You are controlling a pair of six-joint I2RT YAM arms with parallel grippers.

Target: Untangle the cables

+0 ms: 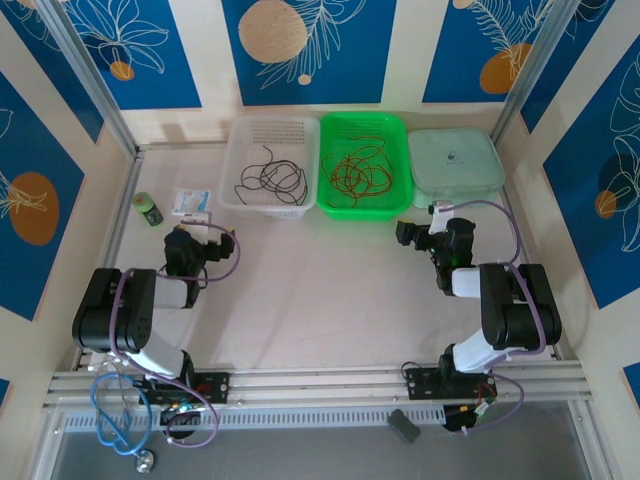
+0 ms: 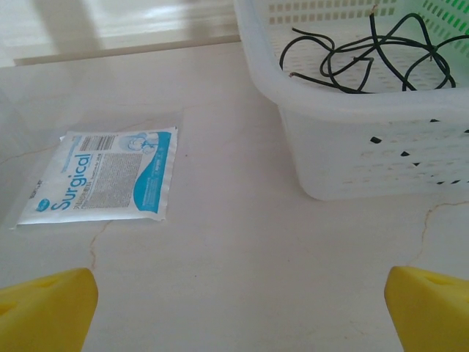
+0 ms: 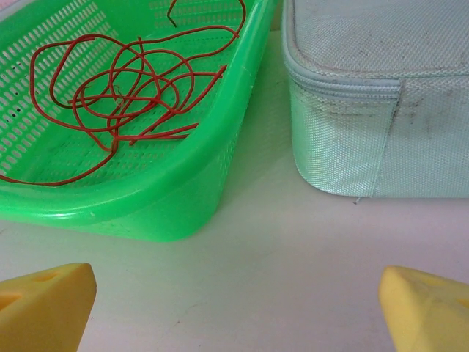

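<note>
The left gripper (image 2: 234, 312) is held wide apart and empty; ahead to its right, thin black cables (image 2: 366, 57) are seen in a white perforated plastic basket (image 2: 366, 154). The right gripper (image 3: 234, 308) is likewise spread and empty, with thin red cables (image 3: 124, 95) seen ahead to its left in a green plastic basket (image 3: 183, 202).

A robotics lab test cell. A pale tabletop (image 1: 320, 300) is boxed in by aluminium frame posts (image 1: 93, 85) and cream walls hung with blue leaf-print panels (image 1: 305, 85). A metal rail (image 1: 320, 380) behind the left gripper (image 1: 205, 241) and right gripper (image 1: 432, 232) carries both arm bases (image 1: 195, 385); a white basket (image 1: 250, 207) and green basket (image 1: 327, 207) stand just beyond them.
</note>
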